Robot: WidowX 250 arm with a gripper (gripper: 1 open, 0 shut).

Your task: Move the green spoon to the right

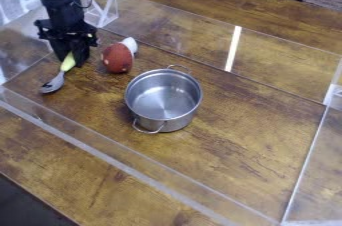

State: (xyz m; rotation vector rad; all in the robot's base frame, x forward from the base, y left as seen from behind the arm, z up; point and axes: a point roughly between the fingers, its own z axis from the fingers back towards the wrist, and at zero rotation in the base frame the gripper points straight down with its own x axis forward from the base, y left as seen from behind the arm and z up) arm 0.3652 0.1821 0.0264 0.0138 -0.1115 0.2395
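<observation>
We read the state of the gripper point(67, 50) first: its fingers are closed at the upper left of the frame, over the handle end of the green-handled spoon point(63, 69). The fingertips are too small and dark for us to confirm whether the handle is clamped between them or merely touched. The spoon lies in the upper left, its yellow-green handle directed up into the fingers and its metal bowl directed down and left. We judge that the handle is addressed because it is the thicker part and offers the firmer hold, leaving the bowl free.

Just right of the fingers is the red rounded object with a white end point(119, 57); we judge that a rightward move must pass around or over it. Farther right, near the centre, the two-handled steel pot point(163, 99) stands upright on the wooden tabletop point(254, 120). We find no readable brand, label or writing.
</observation>
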